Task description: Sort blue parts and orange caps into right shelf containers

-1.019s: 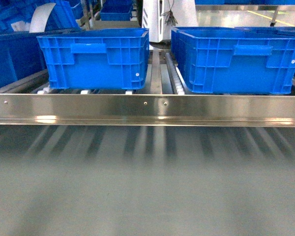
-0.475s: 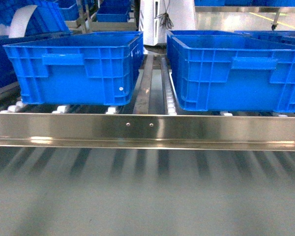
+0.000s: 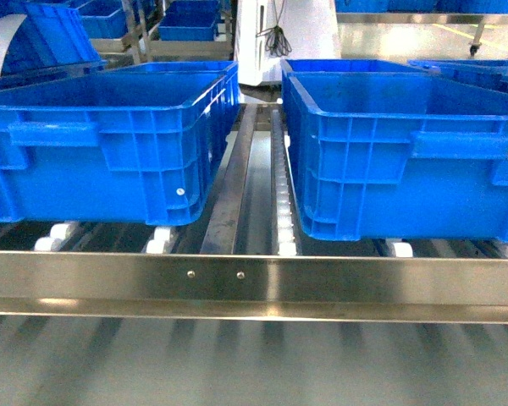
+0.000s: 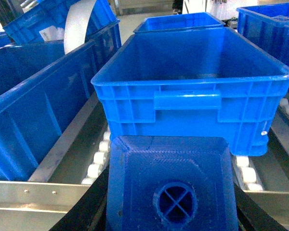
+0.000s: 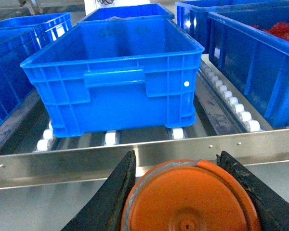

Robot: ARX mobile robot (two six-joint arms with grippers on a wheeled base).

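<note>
The blue part (image 4: 171, 183) and orange cap (image 5: 190, 197) are cut off by the lower frame edges.

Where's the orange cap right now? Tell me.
Right wrist view, bottom centre: the orange cap sits between the right gripper fingers, short of the steel rail fronting a blue crate.

Glossy plastic crates (image 3: 110, 144), brushed-metal rail (image 3: 254, 283)

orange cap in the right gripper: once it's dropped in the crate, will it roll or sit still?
The orange cap looks rigid and round, so it would probably roll if it lands on its side. Its flat end should let it sit still if it lands end-down. The crate ahead has tall walls, so any roll likely stays contained.
</note>
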